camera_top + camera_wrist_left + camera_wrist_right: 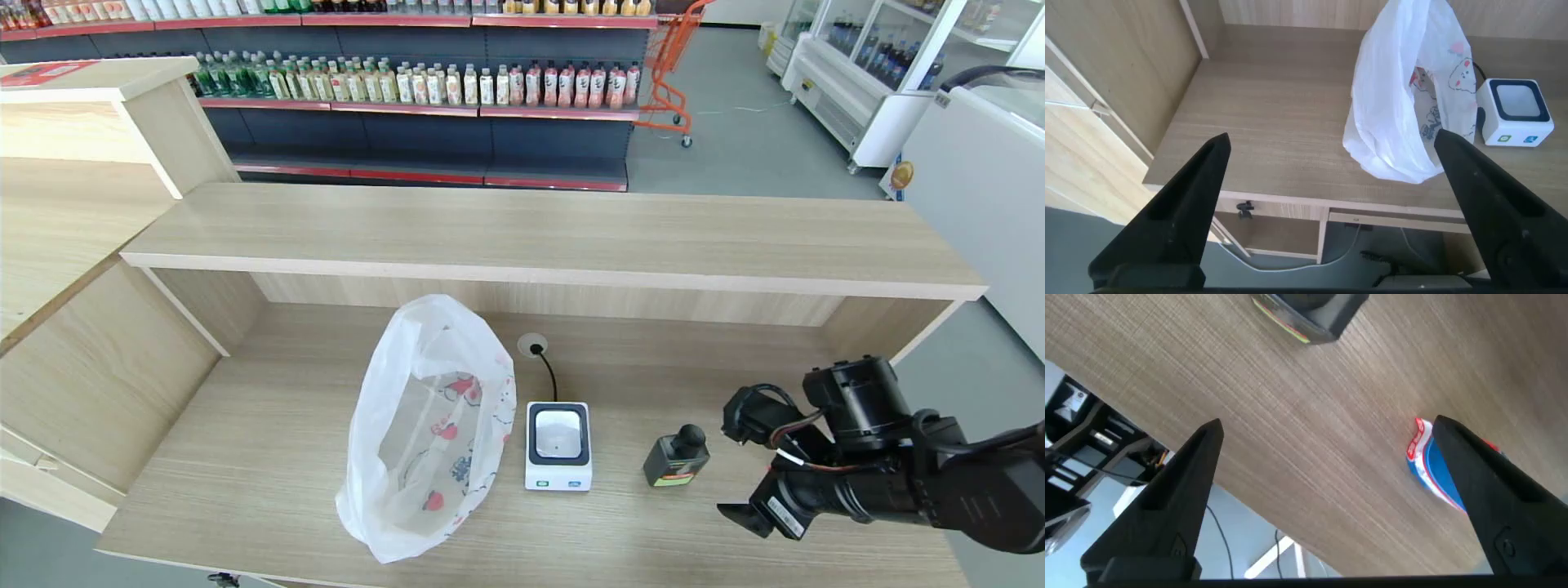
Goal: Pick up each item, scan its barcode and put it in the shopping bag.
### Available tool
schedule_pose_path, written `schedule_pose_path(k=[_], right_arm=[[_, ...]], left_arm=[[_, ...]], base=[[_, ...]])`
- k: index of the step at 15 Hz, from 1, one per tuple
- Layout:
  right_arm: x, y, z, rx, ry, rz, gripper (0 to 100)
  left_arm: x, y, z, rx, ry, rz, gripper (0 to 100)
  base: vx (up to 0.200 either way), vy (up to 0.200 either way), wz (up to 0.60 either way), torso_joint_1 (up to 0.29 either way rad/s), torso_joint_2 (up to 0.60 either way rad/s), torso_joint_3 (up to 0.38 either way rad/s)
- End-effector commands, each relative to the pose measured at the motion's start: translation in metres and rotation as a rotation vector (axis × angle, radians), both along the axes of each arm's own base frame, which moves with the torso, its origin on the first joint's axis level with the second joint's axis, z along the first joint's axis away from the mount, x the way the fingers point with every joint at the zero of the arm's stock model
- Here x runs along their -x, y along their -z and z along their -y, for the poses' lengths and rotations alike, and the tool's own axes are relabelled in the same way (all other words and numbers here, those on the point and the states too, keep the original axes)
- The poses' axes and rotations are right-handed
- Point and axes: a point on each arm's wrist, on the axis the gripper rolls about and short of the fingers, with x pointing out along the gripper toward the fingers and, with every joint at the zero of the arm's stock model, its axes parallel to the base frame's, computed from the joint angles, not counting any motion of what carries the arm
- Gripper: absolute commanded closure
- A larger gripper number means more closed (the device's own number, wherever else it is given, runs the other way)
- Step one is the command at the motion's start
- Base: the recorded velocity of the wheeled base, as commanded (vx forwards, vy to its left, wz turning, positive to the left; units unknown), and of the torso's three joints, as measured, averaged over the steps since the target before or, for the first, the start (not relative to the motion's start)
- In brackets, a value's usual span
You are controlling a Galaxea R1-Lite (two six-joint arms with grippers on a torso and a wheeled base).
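On the wooden surface [269, 457], seen from the head, a white shopping bag [429, 433] stands with its mouth open, red and dark marks showing through the thin plastic. Just to its right sits a white scanner [558, 445] with a dark window on top, and a black cable [549, 374] runs from it to a hole at the far side of the surface. Right of the scanner, near it but apart, a dark bottle [676, 459] with a black cap stands upright. The right arm [857, 482] hangs above the surface on the near right, close to the bottle. Beyond the raised far ledge, a shelf [424, 106] holds rows of drinks. From the left wrist, the left end effector [1331, 143] hovers with its two fingers spread wide and nothing between them, off the near left edge of the surface, with the bag and scanner beyond it. From the right wrist, the right end effector [1327, 429] is likewise spread wide and empty above the surface; the dark bottle lies beyond its tips, and a blue and red item [1429, 461] lies on the wood, partly hidden behind one finger.
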Motion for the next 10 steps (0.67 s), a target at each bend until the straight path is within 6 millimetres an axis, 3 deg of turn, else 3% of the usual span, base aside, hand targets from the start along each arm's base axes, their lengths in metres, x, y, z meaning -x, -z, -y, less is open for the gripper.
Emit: schedule_pose_path(k=[1,10], right_arm=[[-0.012,0.025,-0.013,0.024,-0.056,-0.026,0],[-0.041,0.045,-0.026,-0.037,-0.128,0.016,0]], left_arm=[[0.0,0.0,0.0,0.0,0.0,-0.001,0],[0.0,0.0,0.0,0.0,0.0,-0.001,0]], base=[[0.0,0.0,0.0,0.0,0.0,0.0],[0.0,0.0,0.0,0.0,0.0,0.0]])
